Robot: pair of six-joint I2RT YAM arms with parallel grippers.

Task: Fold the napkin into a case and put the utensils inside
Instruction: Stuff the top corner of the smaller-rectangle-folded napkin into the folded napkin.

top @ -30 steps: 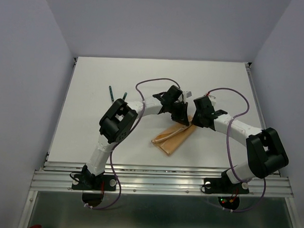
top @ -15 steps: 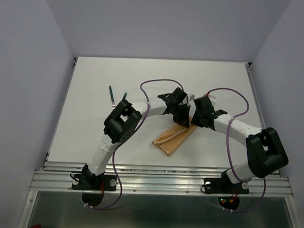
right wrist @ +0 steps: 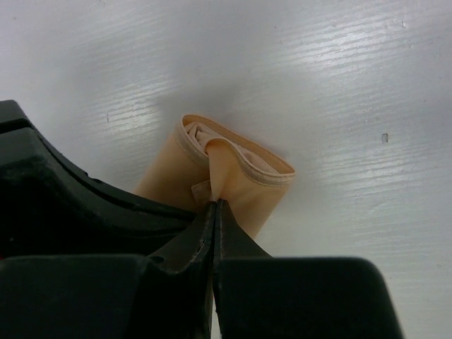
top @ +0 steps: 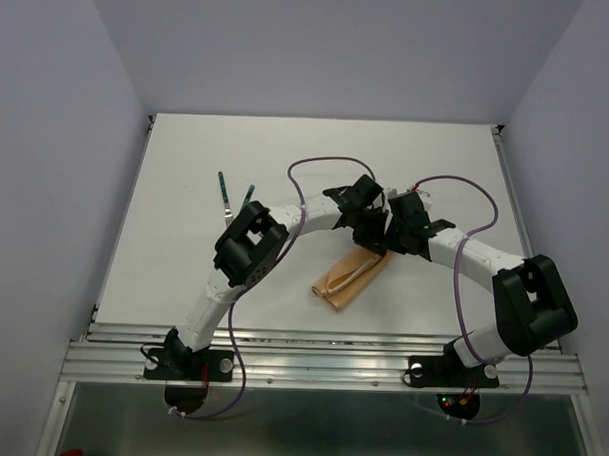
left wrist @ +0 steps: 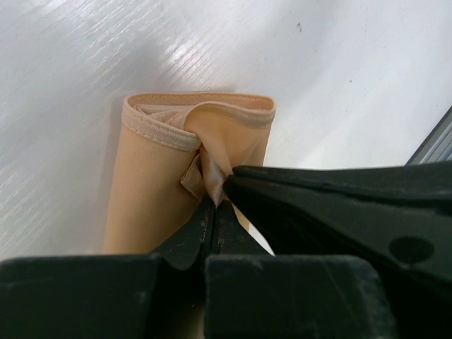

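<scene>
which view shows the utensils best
Top external: the utensils lie on the table at left, small but visible. Both wrist views miss them, showing only the folded napkin.

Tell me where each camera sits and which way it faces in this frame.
Top external: fixed above and behind the arm bases, looking down on the white table; shows both arms, the folded peach-tan satin napkin and green-handled utensils.
Left wrist: on the left gripper, looking along its shut fingers at a raised napkin fold they pinch.
Right wrist: on the right gripper, same aim, pinching that fold.
Shared: both wrist views show that fold and the other gripper.
</scene>
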